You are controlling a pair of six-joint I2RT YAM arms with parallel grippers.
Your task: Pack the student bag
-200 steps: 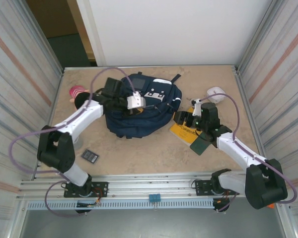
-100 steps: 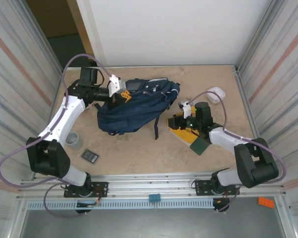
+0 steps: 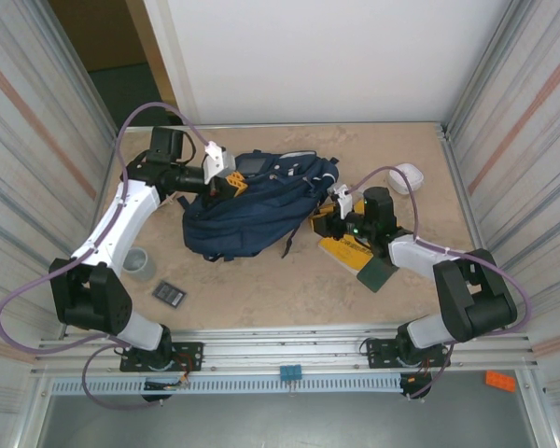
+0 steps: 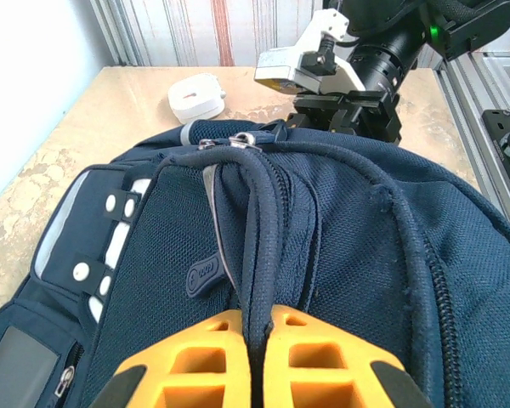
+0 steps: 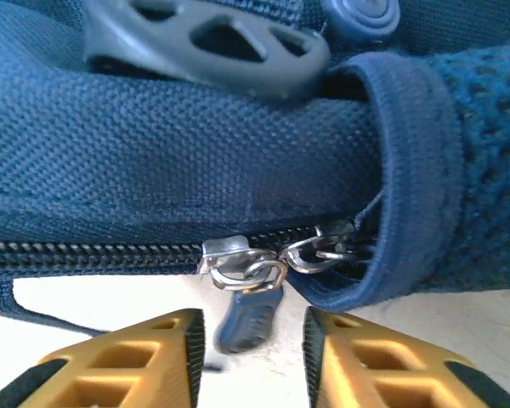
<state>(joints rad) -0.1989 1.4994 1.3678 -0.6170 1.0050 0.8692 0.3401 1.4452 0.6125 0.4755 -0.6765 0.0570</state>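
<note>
The student bag [image 3: 257, 213], navy blue with white patches, lies mid-table. My left gripper [image 3: 231, 183] is at its upper left, and its orange fingers [image 4: 195, 357] are shut on a fold of the bag's dark fabric, which runs up between them. My right gripper [image 3: 323, 220] is against the bag's right edge. In the right wrist view its jaws [image 5: 251, 340] stand apart on either side of a dark zipper pull [image 5: 248, 316], with a gap on each side. The pull hangs from metal sliders [image 5: 238, 259] at the end of the zipper.
A yellow book [image 3: 347, 250] and a dark green pad [image 3: 378, 273] lie under my right arm. A white case [image 3: 407, 176] sits at the back right. At the front left are a grey cup [image 3: 138, 263] and a small dark card [image 3: 169, 292]. Metal walls stand on both sides.
My left gripper pulled the bag's top up and to the left, then held still. My right gripper moved left to the bag's edge and its jaws narrowed around the zipper pull.
</note>
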